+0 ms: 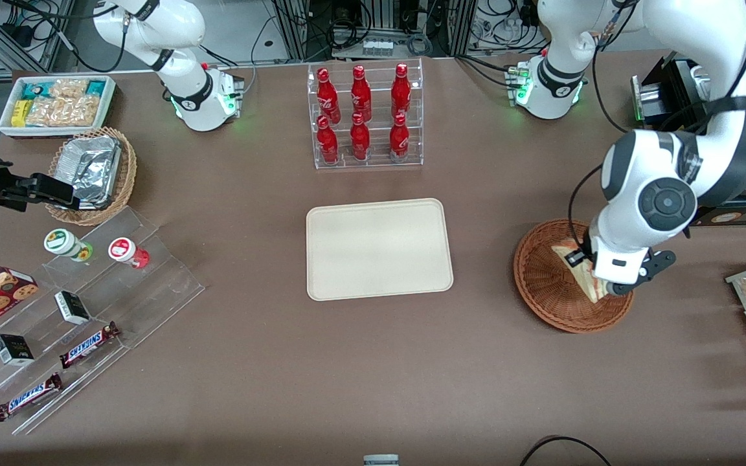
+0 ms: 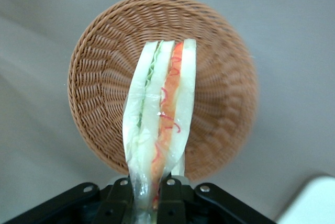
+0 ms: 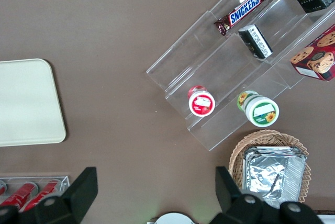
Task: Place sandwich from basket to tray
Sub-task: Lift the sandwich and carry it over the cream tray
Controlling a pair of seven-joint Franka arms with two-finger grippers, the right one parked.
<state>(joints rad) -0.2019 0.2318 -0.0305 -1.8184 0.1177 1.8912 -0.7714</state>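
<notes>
The sandwich (image 2: 159, 124), a wedge of pale white bread with an orange-red and green filling stripe, seems lifted clear above the basket (image 2: 220, 77), pinched at its narrow end by the gripper (image 2: 148, 195). The round reddish-brown wicker basket sits toward the working arm's end. The flat cream tray (image 1: 379, 249) lies mid-table.

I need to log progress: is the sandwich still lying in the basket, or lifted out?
Lifted out. The gripper is shut on the sandwich, holding it above the basket, which looks empty underneath.
</notes>
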